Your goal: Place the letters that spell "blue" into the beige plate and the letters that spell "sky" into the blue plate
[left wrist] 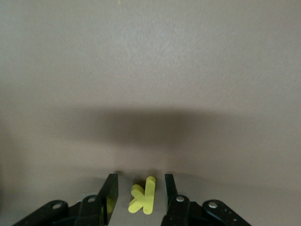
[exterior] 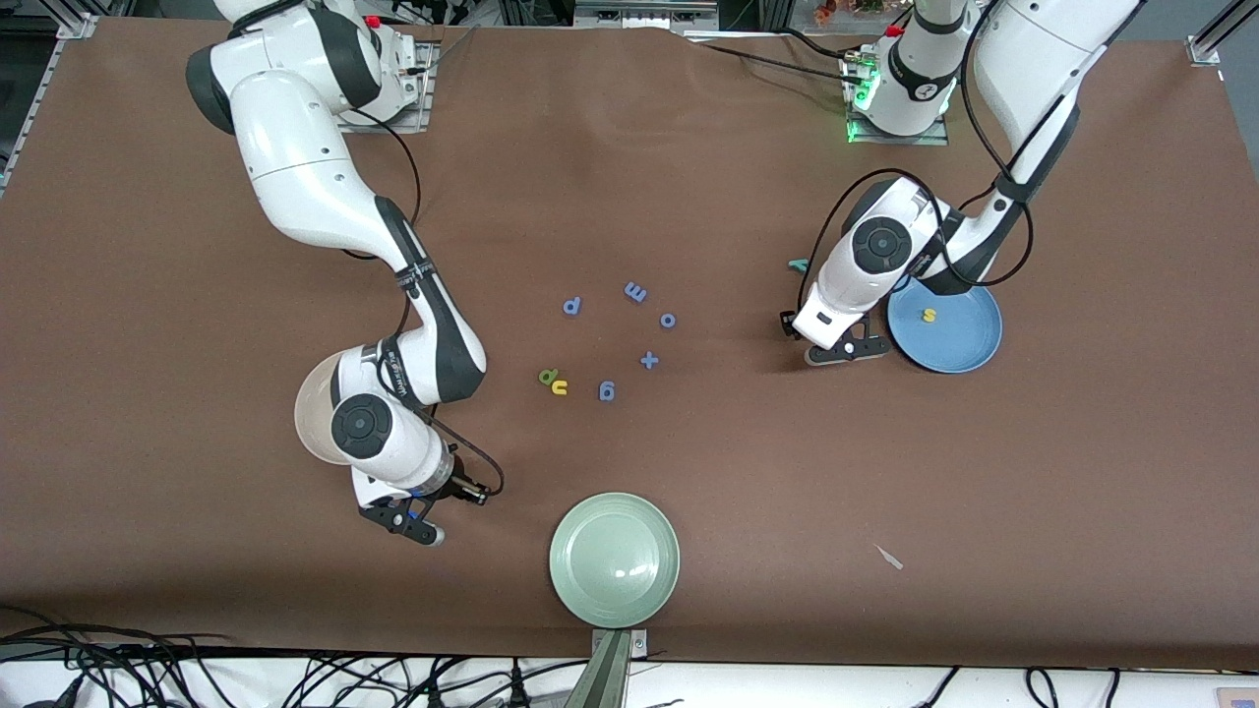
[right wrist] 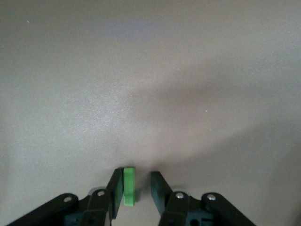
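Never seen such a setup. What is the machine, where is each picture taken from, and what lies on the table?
Two white robot arms work at a brown table. The big picture looks down from across it; the two small ones come from wrist cameras. The left arm's jaws stand open around a yellow k, beside the blue plate, which holds a yellow s. The right arm's jaws stand open around a green l, near the half-hidden beige plate. Blue letters lie mid-table; a green plate lies nearer the camera.
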Tool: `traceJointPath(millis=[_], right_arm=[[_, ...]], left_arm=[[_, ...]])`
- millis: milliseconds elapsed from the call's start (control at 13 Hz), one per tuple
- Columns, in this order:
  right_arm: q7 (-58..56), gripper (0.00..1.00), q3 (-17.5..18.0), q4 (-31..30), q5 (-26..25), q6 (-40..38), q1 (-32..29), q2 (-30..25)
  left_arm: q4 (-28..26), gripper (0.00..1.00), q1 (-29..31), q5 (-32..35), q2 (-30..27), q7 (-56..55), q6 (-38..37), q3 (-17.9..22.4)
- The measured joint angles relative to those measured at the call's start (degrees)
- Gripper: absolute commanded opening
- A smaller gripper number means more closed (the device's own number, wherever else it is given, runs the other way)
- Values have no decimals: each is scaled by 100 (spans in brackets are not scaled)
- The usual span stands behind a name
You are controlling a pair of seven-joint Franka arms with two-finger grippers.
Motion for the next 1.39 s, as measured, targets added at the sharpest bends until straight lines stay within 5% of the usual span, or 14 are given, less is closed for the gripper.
traceJointPath(millis=[231, 386, 617, 925, 1388], right_arm=[[17, 12, 8, -4, 44, 37, 3, 0], [19, 0, 6, -6, 137, 62, 0, -1], [15, 0, 6, -5, 147, 61, -3, -1], [-276, 0, -7, 25, 147, -451, -52, -84], [-1500, 0, -319, 6, 142, -2492, -345, -966]], left_arm=[[14, 48, 1, 1, 10, -2, -120, 1], [21, 35, 1, 1, 10, -2, -140, 0], [21, 28, 1, 1, 10, -36, -146, 0], [23, 4, -5, 1, 7, -180, -151, -26], [365, 0, 30, -23, -349, -336, -1053, -93]])
